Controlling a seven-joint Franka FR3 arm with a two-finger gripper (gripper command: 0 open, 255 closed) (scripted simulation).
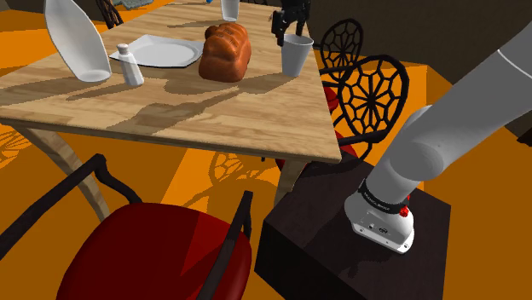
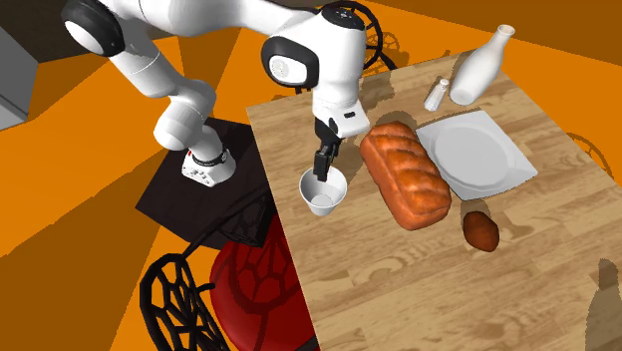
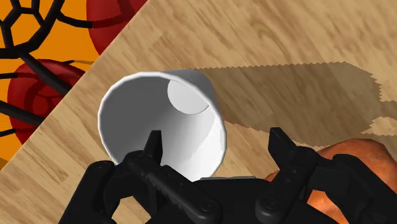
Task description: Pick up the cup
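A plain white cup (image 1: 297,55) stands upright near the edge of the wooden table (image 1: 213,119), beside a brown bread loaf (image 1: 226,51). In the second exterior view my black gripper (image 2: 322,165) hangs straight down over the cup (image 2: 323,191). The wrist view looks down into the cup (image 3: 184,108). My gripper (image 3: 216,143) is open, with one finger over the cup's inside and the other outside its wall. Neither finger presses the wall.
The loaf (image 2: 404,175) lies close to the cup. A white plate (image 2: 475,155), a shaker (image 2: 437,95), a white bottle (image 2: 478,65) and a small brown lump (image 2: 481,230) lie farther along the table. Black wire-back chairs (image 1: 371,94) and a red-seated chair (image 1: 162,256) stand around it.
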